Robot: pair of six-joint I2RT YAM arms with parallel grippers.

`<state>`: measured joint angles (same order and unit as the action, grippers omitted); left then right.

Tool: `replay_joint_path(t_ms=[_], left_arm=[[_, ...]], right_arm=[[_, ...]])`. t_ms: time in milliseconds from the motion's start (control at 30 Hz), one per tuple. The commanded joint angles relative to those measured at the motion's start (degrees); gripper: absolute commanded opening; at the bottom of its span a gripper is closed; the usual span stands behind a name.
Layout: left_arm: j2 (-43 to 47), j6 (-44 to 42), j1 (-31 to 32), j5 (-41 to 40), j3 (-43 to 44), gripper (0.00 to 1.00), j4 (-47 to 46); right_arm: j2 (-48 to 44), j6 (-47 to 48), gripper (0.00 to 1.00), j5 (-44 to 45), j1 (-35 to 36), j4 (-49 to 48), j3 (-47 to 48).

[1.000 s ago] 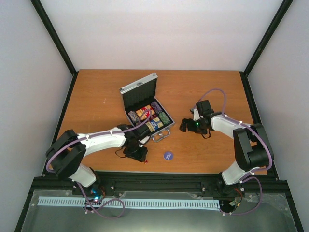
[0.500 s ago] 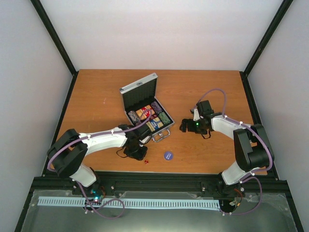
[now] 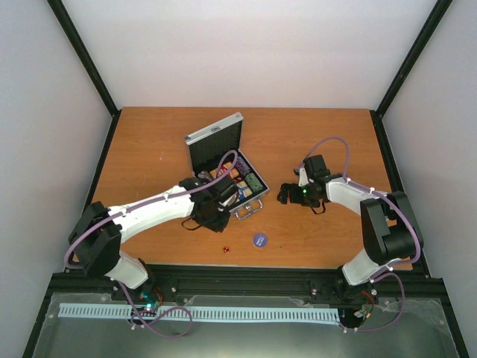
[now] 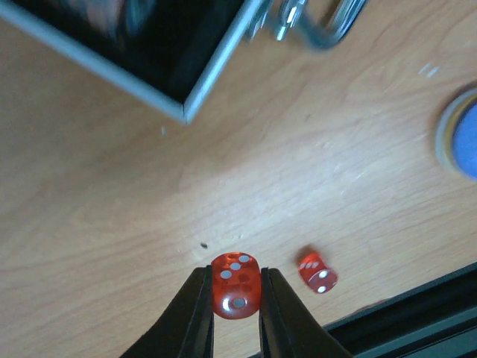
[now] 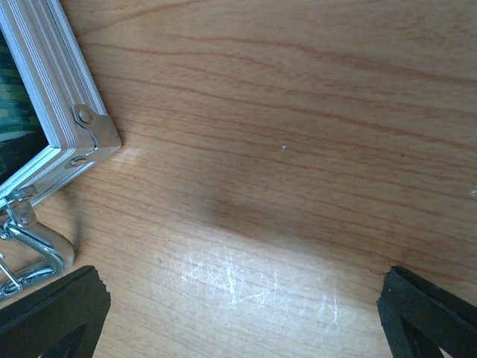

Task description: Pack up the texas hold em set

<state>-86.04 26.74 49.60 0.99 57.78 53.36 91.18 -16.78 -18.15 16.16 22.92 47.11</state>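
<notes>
Between the fingers of the left gripper (image 4: pixel 235 306) sits a small red die (image 4: pixel 235 277), pinched on two opposite flat faces. The gripper is narrow and closed on it, apparently a little above the counter (image 4: pixel 313 171), since the die looks larger than the second die (image 4: pixel 317 271) lying on the wood just right of the fingertips. Ahead of this gripper and to its left is the near corner of the open silver case (image 4: pixel 195 95), with its handle (image 4: pixel 324 33) further ahead. The blue disc (image 4: pixel 463 138) lies well off to the right. The right gripper (image 3: pixel 286 194) stands wide with nothing between its fingers, and the case corner is just to its left. The die is probably very light, hard and smooth-sided, so it could pop out of a skewed pinch. Flat faces square to the pads are the place to hold it. The disc is the top of a thick stack and would likely need its edges caught.
</notes>
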Motion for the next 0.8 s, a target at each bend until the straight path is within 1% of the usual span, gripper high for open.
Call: replay_joint_path(t_ms=[0, 100, 300, 433, 600, 767], left_arm=[[0.18, -6.17, 0.13, -6.49, 8.07, 0.01, 4.81], [-3.47, -11.50, -1.28, -9.87, 11.82, 0.01, 3.86], [-11.08, -19.54, -8.10, -10.90, 18.41, 0.01, -3.17], [-16.32, -23.89, -10.69, -13.03, 22.99, 0.01, -7.19], [-21.86, -26.69, -12.19, -12.51, 27.35, 0.01, -9.00], [-25.03, -27.57, -12.85, -10.99, 27.92, 0.01, -10.40]], right_arm=[[3.31, -0.57, 1.00, -0.26, 0.87, 4.53, -1.69], [3.48, -0.38, 1.00, 0.10, 0.88, 4.74, -1.16], [4.23, -0.08, 1.00, 0.57, 0.83, 4.90, -0.13], [4.75, -0.25, 1.00, 0.41, 0.81, 4.57, 0.25], [5.10, -0.36, 1.00, 0.36, 0.83, 4.36, 0.10], [5.96, -0.45, 1.00, 0.38, 0.88, 3.84, -0.27]])
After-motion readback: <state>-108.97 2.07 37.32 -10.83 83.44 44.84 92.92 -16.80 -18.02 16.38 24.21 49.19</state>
